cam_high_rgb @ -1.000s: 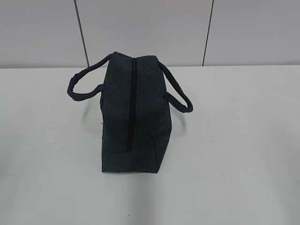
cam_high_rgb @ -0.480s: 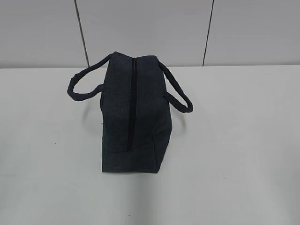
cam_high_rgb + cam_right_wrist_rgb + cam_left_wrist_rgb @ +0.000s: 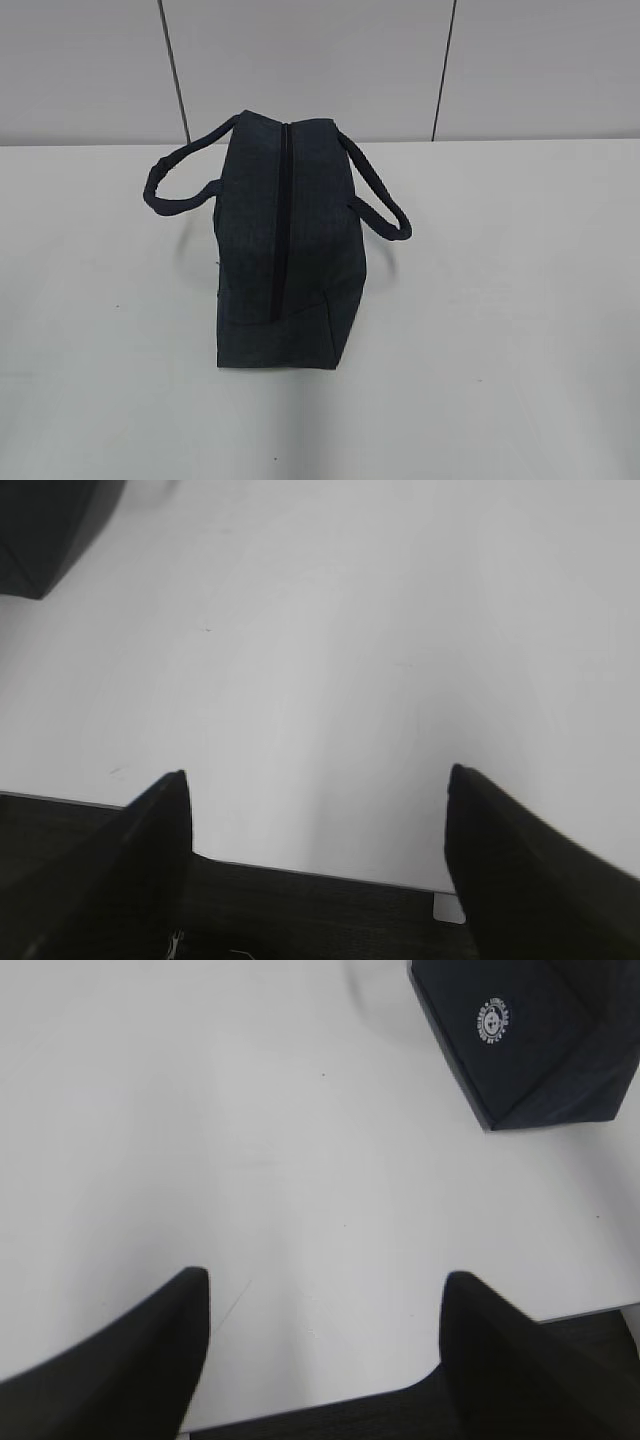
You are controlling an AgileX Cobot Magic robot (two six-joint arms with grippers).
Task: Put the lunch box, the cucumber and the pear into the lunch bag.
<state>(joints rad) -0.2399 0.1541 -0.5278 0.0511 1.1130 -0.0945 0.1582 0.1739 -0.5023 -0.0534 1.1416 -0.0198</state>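
- Nothing has shifted since a second ago: the lunch bag sits exactly where it was, and neither of my arms has come into the exterior view.
- That bag is dark navy fabric, standing upright on the white table with its narrow end toward the exterior camera.
- Its black zipper runs down the middle of the top and looks closed along its whole visible length.
- Two padded loop handles droop outward, one handle to the bag's left and the other handle to its right, both held clear of the table.
- From my left wrist, the bag's corner shows a small round white logo on its side.
- My left gripper hangs well apart from the bag, near the table's front edge, jaws spread wide with only bare tabletop between them.
- My right gripper is likewise spread wide and holding nothing, over the table edge, with a dark corner of the bag far off at the upper left.
- Behind the bag stands a pale panelled wall with thin dark seams.
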